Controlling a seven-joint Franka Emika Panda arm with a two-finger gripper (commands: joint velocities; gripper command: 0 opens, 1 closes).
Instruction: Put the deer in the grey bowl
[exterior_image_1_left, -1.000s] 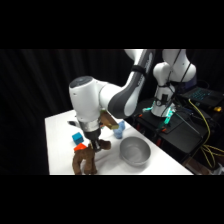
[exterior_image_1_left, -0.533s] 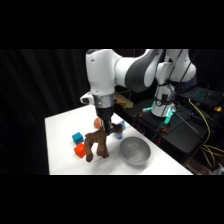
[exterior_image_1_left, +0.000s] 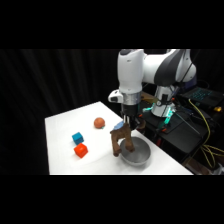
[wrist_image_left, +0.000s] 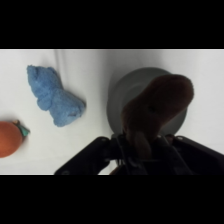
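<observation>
The deer (exterior_image_1_left: 121, 140) hangs in the air, gripped near its top by the end effector (exterior_image_1_left: 128, 125), whose fingers are closed on the brown plush; its legs dangle over the near-left rim of the grey bowl (exterior_image_1_left: 136, 152), not yet resting inside. From the wrist, the deer (wrist_image_left: 152, 112) fills the middle of the shot, clamped between the dark fingers, with the grey bowl (wrist_image_left: 120, 97) right beneath and behind it. The bowl sits toward the surface's (exterior_image_1_left: 65, 125) right edge, near the front. Just behind the end effector, a small light-blue figure (wrist_image_left: 54, 95) lies flat on the white top. An orange ball (exterior_image_1_left: 99, 122) sits further back, toward the middle. Over on the left side, a blue cube (exterior_image_1_left: 77, 137) and a red-orange cube (exterior_image_1_left: 80, 150) sit just beside each other, well apart from the bowl.
</observation>
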